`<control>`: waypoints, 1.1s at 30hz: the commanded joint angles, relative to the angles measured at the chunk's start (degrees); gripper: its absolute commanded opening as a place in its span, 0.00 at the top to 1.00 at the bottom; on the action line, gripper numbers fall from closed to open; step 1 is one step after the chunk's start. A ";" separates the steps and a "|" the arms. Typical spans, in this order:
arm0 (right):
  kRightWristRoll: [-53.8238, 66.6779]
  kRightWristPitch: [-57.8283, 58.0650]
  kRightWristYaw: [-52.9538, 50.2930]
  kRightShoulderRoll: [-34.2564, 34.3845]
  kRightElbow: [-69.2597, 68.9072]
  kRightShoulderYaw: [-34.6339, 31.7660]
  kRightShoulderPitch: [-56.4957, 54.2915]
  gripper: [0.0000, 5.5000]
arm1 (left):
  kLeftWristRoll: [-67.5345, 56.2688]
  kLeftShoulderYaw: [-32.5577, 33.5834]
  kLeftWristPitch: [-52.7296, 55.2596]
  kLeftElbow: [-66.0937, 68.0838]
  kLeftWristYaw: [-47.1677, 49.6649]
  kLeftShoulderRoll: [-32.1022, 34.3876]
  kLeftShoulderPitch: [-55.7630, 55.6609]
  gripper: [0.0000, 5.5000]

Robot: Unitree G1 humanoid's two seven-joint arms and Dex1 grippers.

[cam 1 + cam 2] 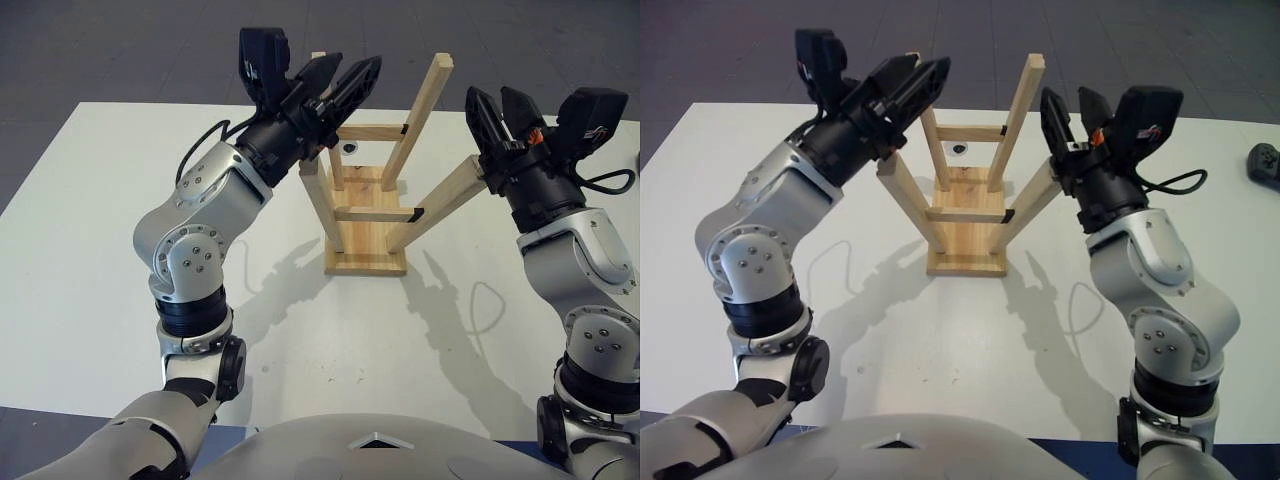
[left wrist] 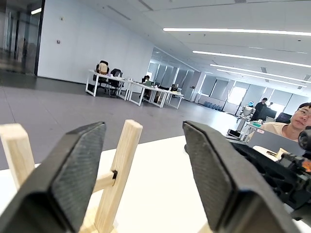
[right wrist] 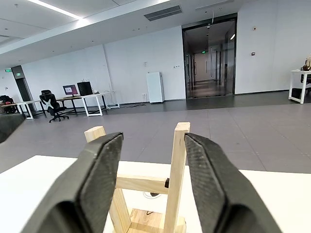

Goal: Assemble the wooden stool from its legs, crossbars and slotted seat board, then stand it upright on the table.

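Left eye view: stool inverted, both end effectors open at its legs

The stool (image 1: 365,215) looks fully assembled but stands upside down between the two end effectors. Its seat board (image 1: 365,262) lies flat on the surface (image 1: 100,250) and four legs (image 1: 420,115) splay upward, tied by crossbars (image 1: 372,213). This pose suits the build, because the flat board gives a steady base while legs and bars go in from above.

The left end effector (image 1: 352,65) hovers with its fingers spread and gripping nothing. The far-left leg top sits right at its fingertips, and I cannot tell whether they touch. The near-left leg lies below, under its wrist. In the left wrist view, a leg shows through the gap between the dark pads (image 2: 77,170).

The right end effector (image 1: 490,95) is likewise spread and empty. The tip of the near-right leg reaches up to its base, either just beside it or touching. In the right wrist view, a leg stands framed between its fingers (image 3: 206,179).

Judging by this, assembly is done and only the flip onto the legs is left. Both end effectors seem posed to close on opposite legs, so that the stool can be turned over evenly.
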 commanded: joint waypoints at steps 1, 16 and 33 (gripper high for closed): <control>-0.12 0.80 0.03 0.76 -0.33 -0.91 -2.96 0.73 | 0.34 0.50 -0.97 1.63 0.87 -0.24 -1.66 0.63; 1.09 0.99 3.67 2.89 -0.93 -1.12 -0.48 1.00 | -0.12 -0.31 -1.76 1.45 0.09 1.10 2.38 1.00; 4.12 -6.15 10.76 7.91 0.35 -5.26 2.01 0.94 | 2.71 -3.83 -6.10 5.91 0.63 -1.32 6.32 1.00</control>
